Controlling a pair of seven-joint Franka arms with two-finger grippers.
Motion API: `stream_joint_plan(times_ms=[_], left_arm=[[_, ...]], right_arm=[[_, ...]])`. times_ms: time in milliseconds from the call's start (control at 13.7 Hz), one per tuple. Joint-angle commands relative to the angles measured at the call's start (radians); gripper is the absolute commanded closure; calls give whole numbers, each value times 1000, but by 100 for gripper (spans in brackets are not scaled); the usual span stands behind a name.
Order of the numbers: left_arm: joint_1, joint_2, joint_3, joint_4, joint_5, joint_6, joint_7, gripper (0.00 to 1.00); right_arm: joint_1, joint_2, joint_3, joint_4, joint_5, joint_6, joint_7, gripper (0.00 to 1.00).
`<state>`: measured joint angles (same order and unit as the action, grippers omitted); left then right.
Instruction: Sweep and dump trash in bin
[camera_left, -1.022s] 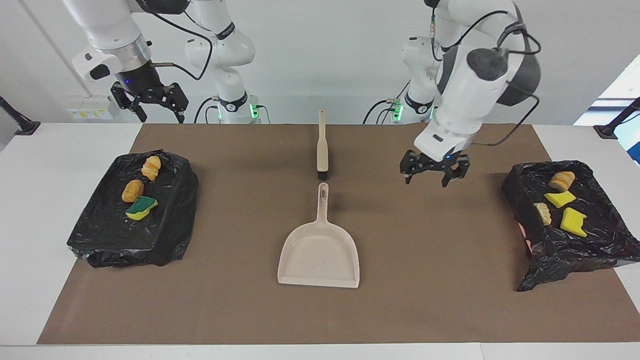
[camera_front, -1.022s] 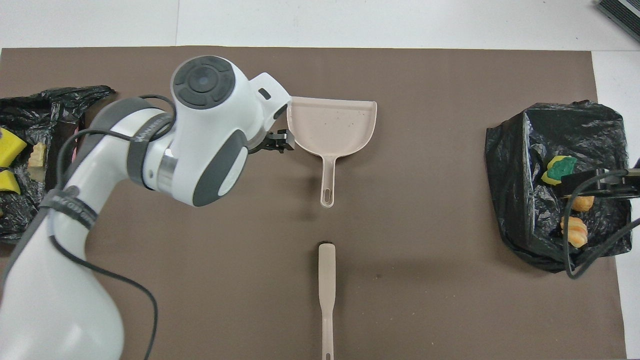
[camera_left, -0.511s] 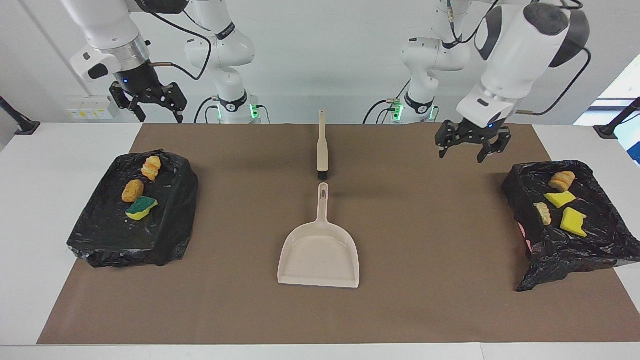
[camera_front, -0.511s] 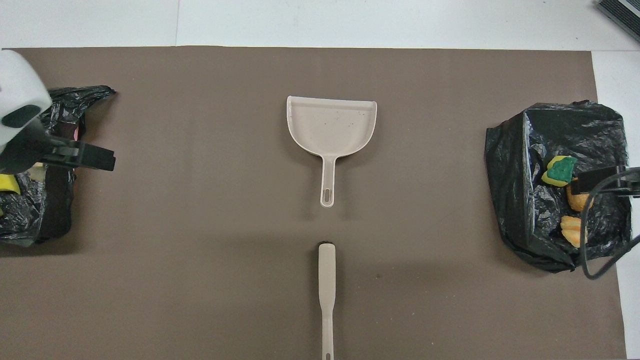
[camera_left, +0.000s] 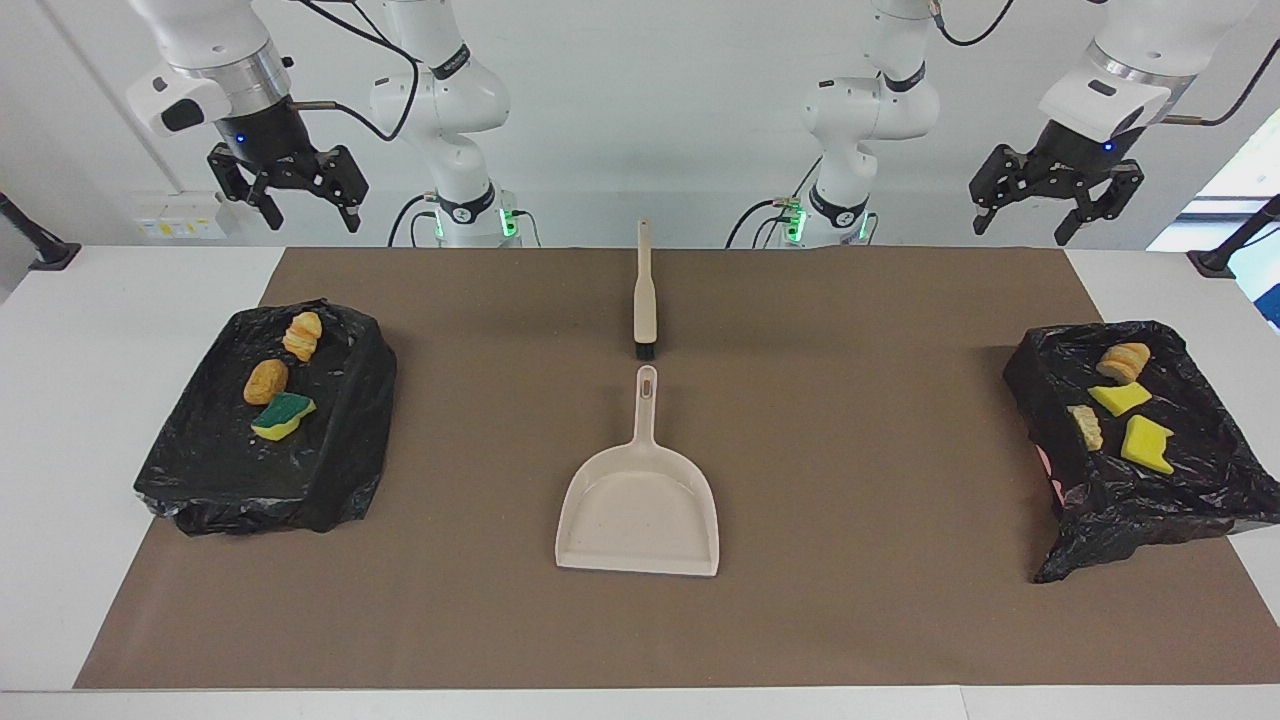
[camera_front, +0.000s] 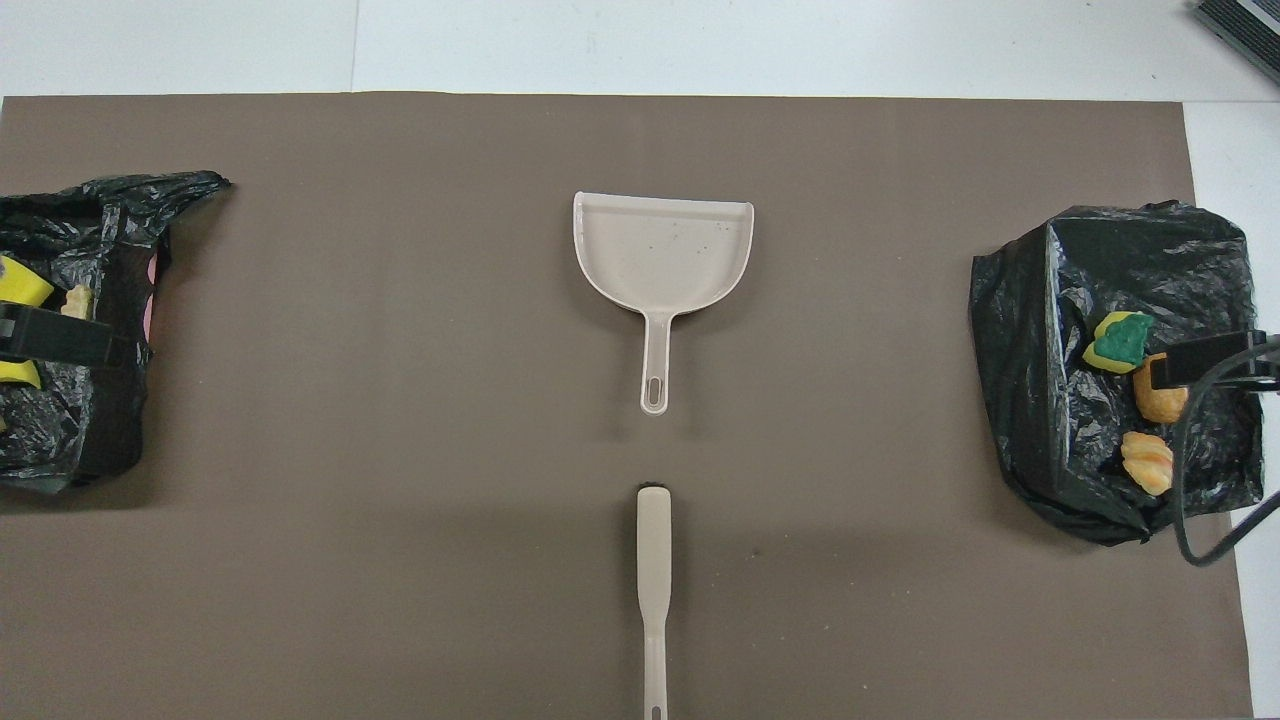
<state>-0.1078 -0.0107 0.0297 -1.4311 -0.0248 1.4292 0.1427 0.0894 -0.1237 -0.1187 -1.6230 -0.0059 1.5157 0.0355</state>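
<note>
Left gripper (camera_left: 1050, 200): fingers spread, empty, high above bin (camera_left: 1200, 500); yellow scraps (camera_left: 1130, 420) in it below. Right gripper (camera_left: 290, 190): spread, empty, above second bin (camera_left: 200, 480) with its scraps (camera_left: 275, 385). Risk: descending fingers snag black liner, spilling trash. Dustpan (camera_left: 640, 515), brush (camera_left: 645, 300) lie midway between grippers.

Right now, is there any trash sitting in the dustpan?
No, the dustpan is bare inside; the scraps, like the green-backed sponge, lie on the black bags at the table's ends.

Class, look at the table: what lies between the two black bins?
Between the bins, in the facing view, lie the dustpan and, nearer the robots, the brush; otherwise bare brown mat.
</note>
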Motion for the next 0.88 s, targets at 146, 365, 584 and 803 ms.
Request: stream_joint_plan(times_ms=[146,365,584,803], left_arm=[[26,-18,-2,-17,-3,-9,20,0],[33,-20,-2,-17,-3,-13,17,0],[33,-20,-2,-22,-1,-18,11,0],[33,-43,-2,-49,2,-22,11,0]], right_arm=[[-8,-11,10,-12,-2,3,-20,0],[-10,-16,10,-21,-2,4,-19,0],[-10,-16,8,-21,-2,4,-19,0],[-10,-16,10,-23,0,6,-17,0]])
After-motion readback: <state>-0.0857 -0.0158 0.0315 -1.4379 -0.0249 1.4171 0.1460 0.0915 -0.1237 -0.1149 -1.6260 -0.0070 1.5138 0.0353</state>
